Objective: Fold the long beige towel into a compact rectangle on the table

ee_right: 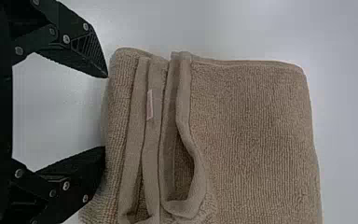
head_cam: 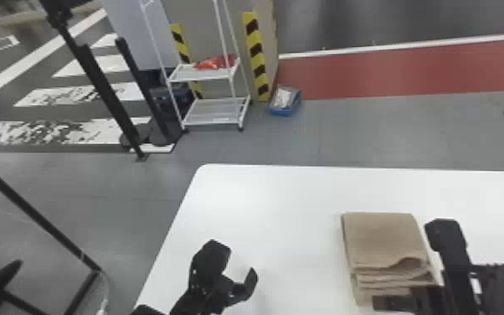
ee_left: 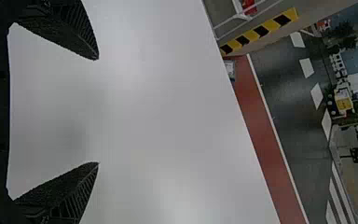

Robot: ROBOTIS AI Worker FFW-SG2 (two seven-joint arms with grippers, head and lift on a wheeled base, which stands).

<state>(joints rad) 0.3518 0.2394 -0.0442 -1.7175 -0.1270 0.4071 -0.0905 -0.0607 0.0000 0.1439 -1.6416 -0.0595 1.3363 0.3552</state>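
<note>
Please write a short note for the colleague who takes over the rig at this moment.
Left pincer: open and empty, over the table, well to the left of the towel.
Right pincer: open, at the towel's near edge, holding nothing.
Towel: on the table, toward the robot's right.
Done: it is folded into a compact, roughly rectangular stack.
Left: the layered near edges are uneven and one fold gapes. I would perhaps straighten and flatten these, then back the right pincer away.
</note>
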